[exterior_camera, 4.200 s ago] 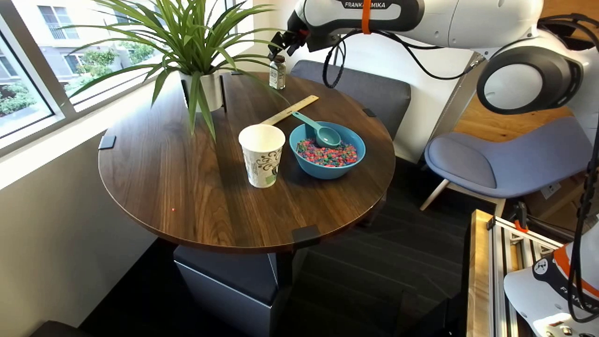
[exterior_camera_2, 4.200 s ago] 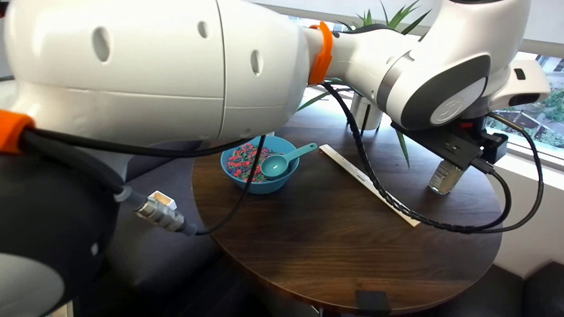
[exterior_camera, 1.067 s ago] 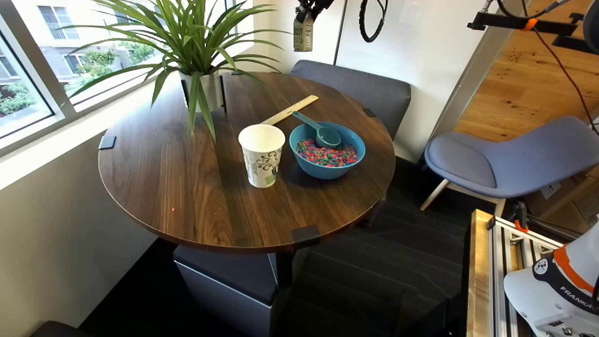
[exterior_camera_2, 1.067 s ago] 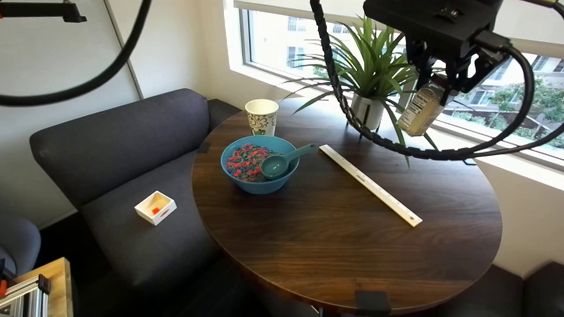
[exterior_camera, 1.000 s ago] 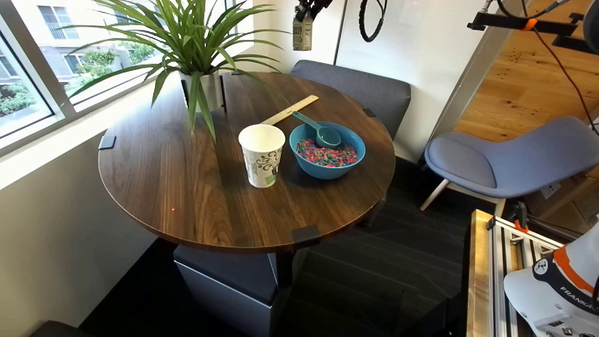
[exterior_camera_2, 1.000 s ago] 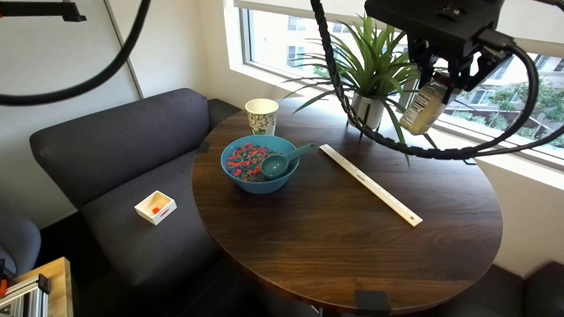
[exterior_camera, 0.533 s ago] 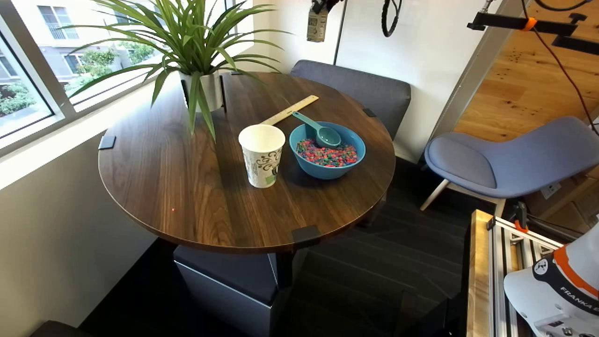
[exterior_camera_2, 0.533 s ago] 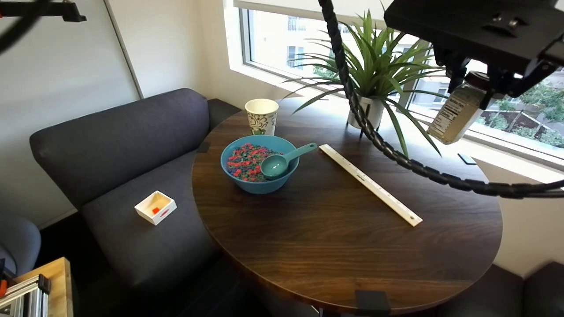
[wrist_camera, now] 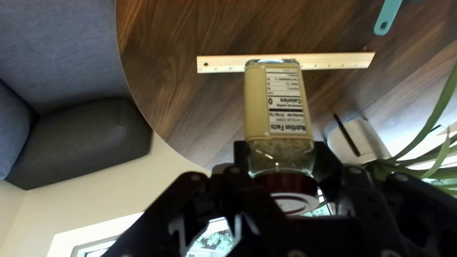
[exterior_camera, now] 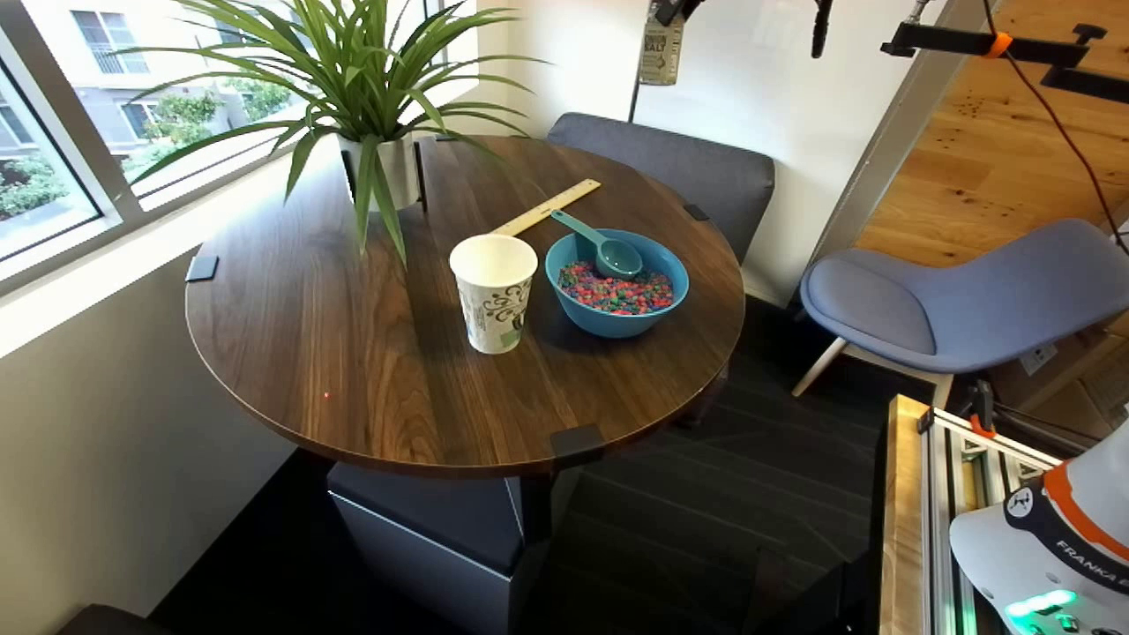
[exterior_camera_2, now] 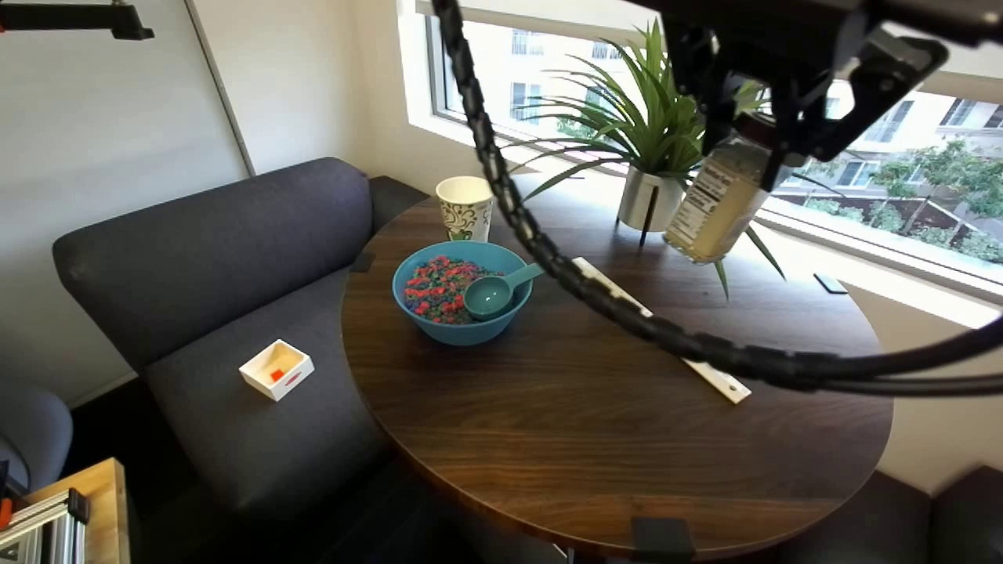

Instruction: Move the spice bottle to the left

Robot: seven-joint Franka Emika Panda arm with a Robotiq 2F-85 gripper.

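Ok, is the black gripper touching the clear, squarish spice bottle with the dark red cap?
Touching. The wrist view shows the gripper clamping both sides of the bottle near its cap, no gap showing.

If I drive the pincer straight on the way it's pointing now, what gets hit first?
Likely the tabletop, near or beyond the ruler in the wrist view; depth is unclear. The spice bottle sticks out ahead of the pincer, so it would probably touch first.

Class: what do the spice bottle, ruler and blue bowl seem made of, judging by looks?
Spice bottle: glossy, apparently glass, possibly clear plastic; its transparent shoulder glints.
Ruler: probably wood, fairly matte; pale tan.
Blue bowl: likely plastic, smooth; evenly coloured.
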